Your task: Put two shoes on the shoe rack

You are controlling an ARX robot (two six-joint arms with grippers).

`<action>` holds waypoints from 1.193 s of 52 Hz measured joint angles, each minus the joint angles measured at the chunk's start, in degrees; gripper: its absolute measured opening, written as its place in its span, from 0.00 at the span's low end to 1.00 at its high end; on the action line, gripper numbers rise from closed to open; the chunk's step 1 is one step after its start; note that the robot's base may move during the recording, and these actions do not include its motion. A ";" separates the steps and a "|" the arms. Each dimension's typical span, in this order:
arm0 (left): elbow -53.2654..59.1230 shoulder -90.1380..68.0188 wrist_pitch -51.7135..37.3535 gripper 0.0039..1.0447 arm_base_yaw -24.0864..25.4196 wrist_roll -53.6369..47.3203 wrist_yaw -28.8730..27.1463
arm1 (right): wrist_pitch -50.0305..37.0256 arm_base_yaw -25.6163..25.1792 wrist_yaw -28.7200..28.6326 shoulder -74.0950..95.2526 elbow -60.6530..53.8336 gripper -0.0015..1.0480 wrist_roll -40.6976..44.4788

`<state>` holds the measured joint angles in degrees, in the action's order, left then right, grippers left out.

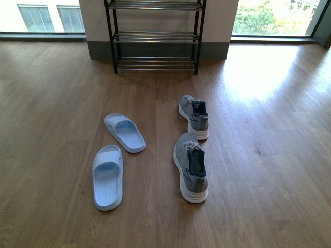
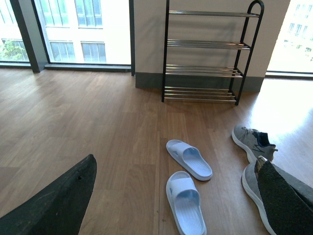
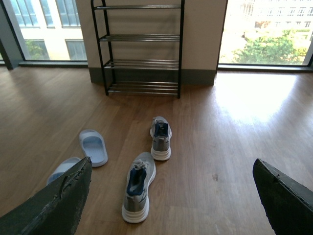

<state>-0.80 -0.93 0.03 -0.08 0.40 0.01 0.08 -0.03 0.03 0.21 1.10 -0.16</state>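
Observation:
Two grey knit sneakers with white soles lie on the wood floor, heels toward me. The near sneaker (image 1: 190, 168) is right of centre and the far sneaker (image 1: 194, 116) is just beyond it. Both show in the right wrist view, near (image 3: 138, 183) and far (image 3: 160, 137). The shoe rack (image 1: 155, 36) stands against the far wall, its chrome shelves bare. It shows whole in the left wrist view (image 2: 208, 54). My left gripper (image 2: 178, 196) is open and points forward, short of the slippers. My right gripper (image 3: 171, 196) is open, held up and pointing forward, short of the near sneaker. Neither arm shows in the front view.
Two pale blue slippers lie left of the sneakers, the near slipper (image 1: 108, 176) and the far slipper (image 1: 124, 132). A grey skirting wall (image 1: 217, 49) and bright windows (image 1: 274, 18) are behind the rack. Open wood floor lies between the shoes and the rack.

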 joint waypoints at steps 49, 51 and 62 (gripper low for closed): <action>0.00 0.00 0.00 0.91 0.00 0.00 0.00 | 0.00 0.00 0.00 0.04 0.00 0.91 0.00; 0.00 0.00 0.00 0.91 0.00 0.00 -0.02 | 0.00 0.00 0.00 0.04 0.00 0.91 0.00; 0.00 0.00 0.00 0.91 0.00 0.00 -0.02 | 3.32 -2.40 -8.02 2.03 0.98 0.91 -1.42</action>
<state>-0.80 -0.93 0.03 -0.08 0.40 -0.01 3.40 -2.44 -7.99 2.24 2.09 -1.58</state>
